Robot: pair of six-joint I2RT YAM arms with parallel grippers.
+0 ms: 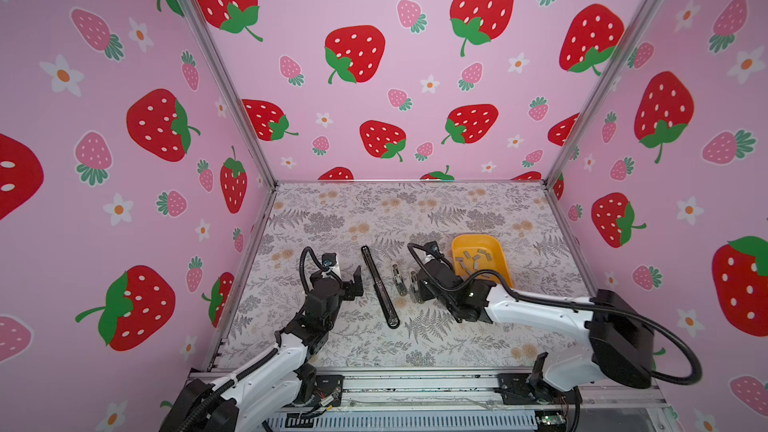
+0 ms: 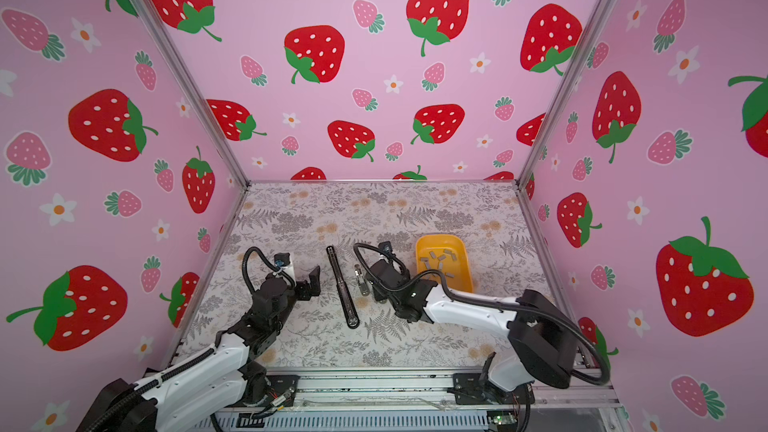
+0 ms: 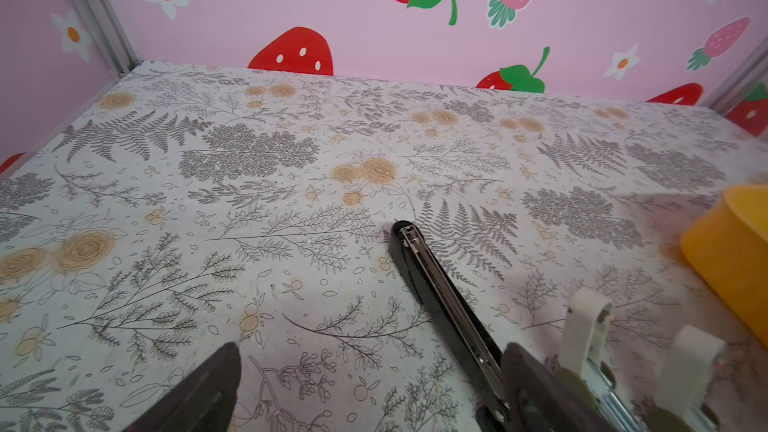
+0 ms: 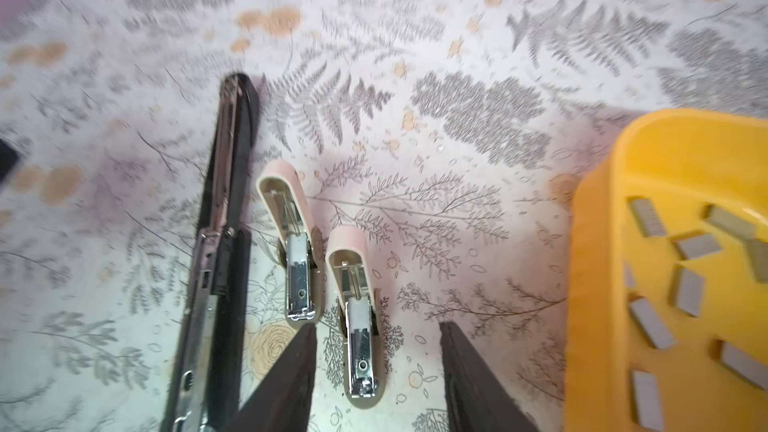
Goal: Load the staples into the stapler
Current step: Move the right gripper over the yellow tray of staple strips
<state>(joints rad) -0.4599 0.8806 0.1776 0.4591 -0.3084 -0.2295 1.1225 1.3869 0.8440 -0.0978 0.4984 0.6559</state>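
In both top views the right arm (image 1: 519,305) hides the fingers of the right gripper (image 4: 378,327) and covers at least part of the nearer of the two small staplers (image 1: 398,280), plus a corner of the yellow tray (image 1: 478,238) — the staples (image 1: 473,259) in it are too small to count there. The right wrist view is blurred, worst over the far table (image 4: 457,14), and its edges cut off the tray, the long black stapler (image 4: 241,151) and both fingers. In the left wrist view the small staplers run off the frame, and so does the long black stapler's near end.
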